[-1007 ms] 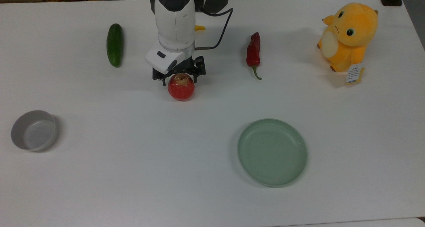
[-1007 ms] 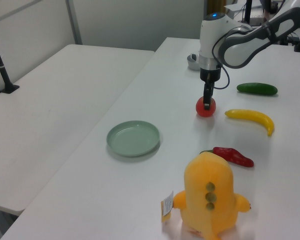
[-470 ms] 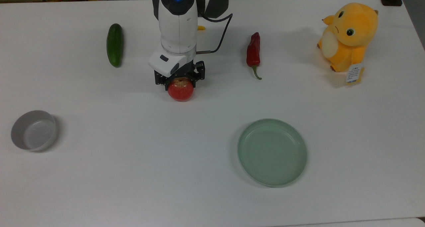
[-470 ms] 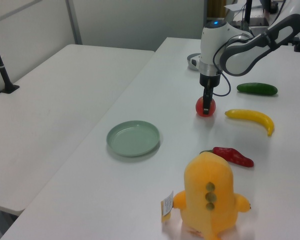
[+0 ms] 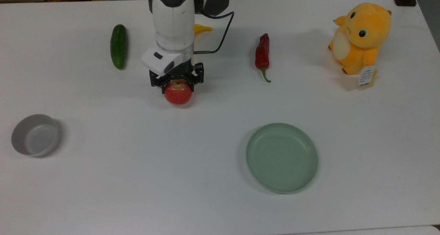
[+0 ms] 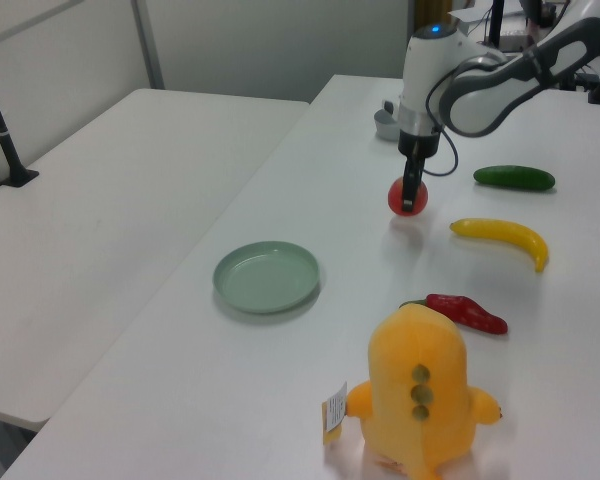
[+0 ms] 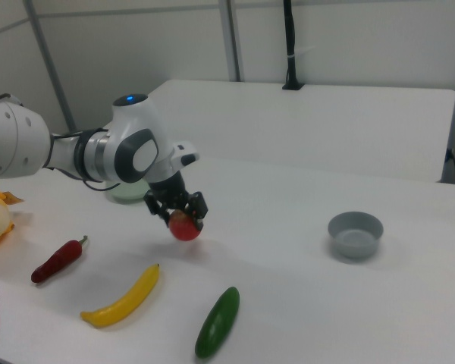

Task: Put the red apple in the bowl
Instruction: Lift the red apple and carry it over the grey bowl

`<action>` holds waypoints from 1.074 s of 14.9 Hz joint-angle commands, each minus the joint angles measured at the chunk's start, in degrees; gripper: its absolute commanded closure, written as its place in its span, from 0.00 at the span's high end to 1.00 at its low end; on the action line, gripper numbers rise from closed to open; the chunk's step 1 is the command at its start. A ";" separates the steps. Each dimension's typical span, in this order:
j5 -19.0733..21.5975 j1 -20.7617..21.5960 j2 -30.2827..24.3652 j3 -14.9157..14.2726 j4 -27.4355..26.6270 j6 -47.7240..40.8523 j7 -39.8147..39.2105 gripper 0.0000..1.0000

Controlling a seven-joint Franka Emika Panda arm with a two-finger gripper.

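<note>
Gripper [image 5: 177, 85] clamped on the apple [image 5: 178, 93], fingers pressed against its two sides; apple hangs just below the black finger mount. In the left view the apple [image 6: 407, 197] sits clear of the table [image 6: 310, 380], with its shadow on the surface below. In the right view the gripper [image 7: 179, 211] carries the apple [image 7: 186, 226] above the tabletop, arm [image 7: 76, 152] reaching in from the right view's left.

Bowl [image 5: 34, 134] stands empty near the top view's left edge, well apart from the apple. In the right view the bowl [image 7: 355, 234] lies toward the right view's right. In the left view a bit of the bowl [image 6: 386, 123] peeks out behind the arm.

Cucumber [image 5: 119, 46] lies to the top view's left of the arm [image 5: 173, 18]. Banana [image 5: 202, 29] is partly hidden behind the arm; full length seen in the left view [image 6: 505, 238]. Chili [image 5: 262, 55] lies to the top view's right of the gripper. Green plate [image 5: 282, 157] sits empty, nearer the table's front edge. Orange plush toy [image 5: 361, 37] stands upright at the top view's far right corner, paper tag [image 5: 367, 75] at its foot.
</note>
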 commanded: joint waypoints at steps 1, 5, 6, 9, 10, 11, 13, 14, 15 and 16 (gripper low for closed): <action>0.09 -2.14 -0.77 -0.44 3.16 0.27 0.54 0.00; 1.76 -4.96 1.15 -2.27 10.98 -3.15 0.72 0.00; 3.59 -5.40 1.86 -2.89 12.65 -3.24 0.63 0.00; 5.28 -8.29 6.59 -3.16 20.99 -6.30 0.54 0.01; 5.37 -9.69 9.13 -3.16 25.54 -7.63 0.54 0.01; 5.37 -10.40 10.46 -3.08 28.46 -8.07 0.63 0.00; 5.37 -12.42 14.59 -3.16 34.61 -7.91 0.54 0.00; 5.37 -13.22 15.83 -3.16 36.21 -7.56 0.54 0.00; 5.11 -14.01 17.14 -3.16 37.61 -7.12 0.19 0.00; 4.76 -14.54 18.55 -3.25 38.85 -6.59 0.02 0.00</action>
